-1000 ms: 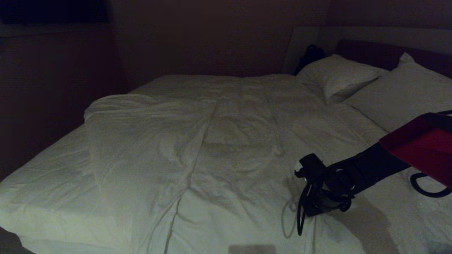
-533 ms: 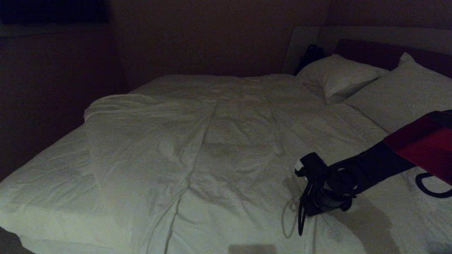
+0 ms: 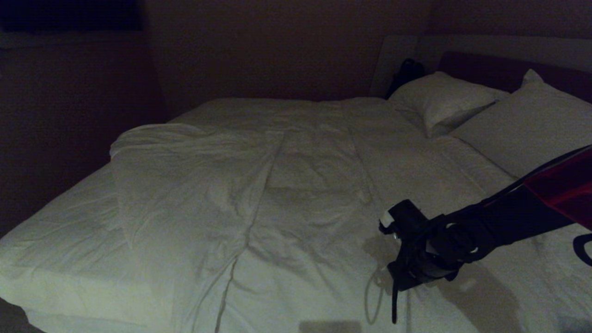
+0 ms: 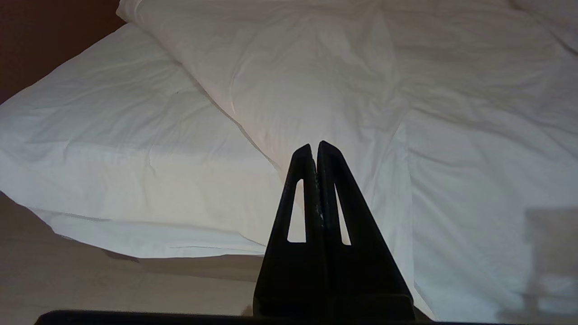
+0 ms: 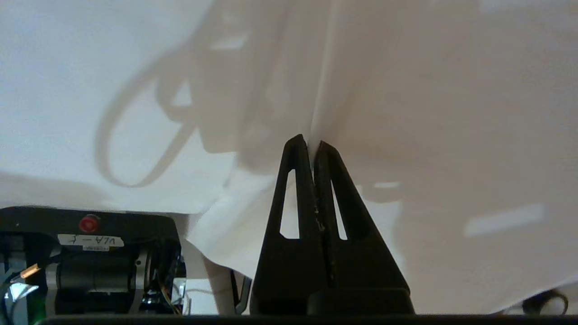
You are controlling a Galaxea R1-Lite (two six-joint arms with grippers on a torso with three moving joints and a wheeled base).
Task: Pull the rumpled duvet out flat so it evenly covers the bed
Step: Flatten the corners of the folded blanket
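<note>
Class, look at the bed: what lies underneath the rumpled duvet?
Beside the duvet, toward the bed's left edge, smooth white mattress sheet shows. Under the duvet, nothing can be seen; the cover hides it.

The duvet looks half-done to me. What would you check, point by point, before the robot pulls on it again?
1. Right gripper has cloth: ok; its jaws are shut on a fold of the duvet.
2. Left gripper out of the way: ok; shut, holding nothing, at the bed's near corner.
3. Duvet covers the bed evenly: not ok; the sheet lies bare on the robot's left.
4. Duvet flat: not ok; a long ridge runs down the middle.
5. Pillows clear of the duvet: ok.
6. Cable loop under the right wrist clear of the cloth: cannot tell.
</note>
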